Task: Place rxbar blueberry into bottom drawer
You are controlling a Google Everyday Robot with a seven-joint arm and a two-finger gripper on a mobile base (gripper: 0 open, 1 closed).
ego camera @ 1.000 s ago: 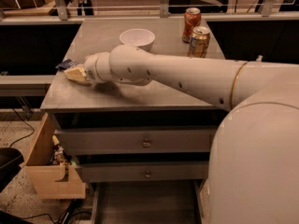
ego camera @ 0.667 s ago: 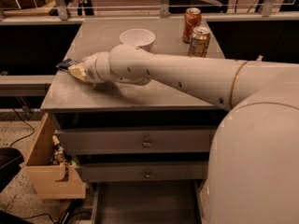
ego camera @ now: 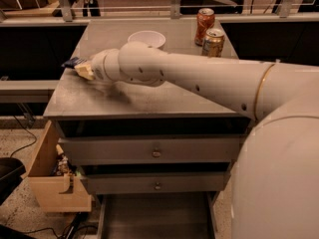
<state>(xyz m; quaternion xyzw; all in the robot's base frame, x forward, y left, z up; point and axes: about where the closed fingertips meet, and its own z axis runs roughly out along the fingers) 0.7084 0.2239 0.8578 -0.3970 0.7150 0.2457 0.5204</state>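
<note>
1. The white bowl [ego camera: 146, 38] stands toward the back of the grey tabletop [ego camera: 149, 101] and serves as the reference for the rest.
2. The end effector [ego camera: 82, 70] is left of the bowl and nearer the camera, low over the tabletop's left part, at the tip of the white arm [ego camera: 199, 78] that reaches in from the right.
3. Whether the end effector is clenched or released cannot be told.
4. The rxbar blueberry [ego camera: 73, 62] is left of the bowl, right at the end effector's tip near the tabletop's left edge; only its dark blue end shows.
5. Two drink cans [ego camera: 205, 24] [ego camera: 213, 42] stand to the right of the bowl.
6. The bottom drawer [ego camera: 154, 218] is well below the bowl, pulled out at the cabinet's foot, under two knob-fronted drawers [ego camera: 156, 151].
7. A light wooden box [ego camera: 52, 185] sits below and left of the bowl, beside the cabinet.
</note>
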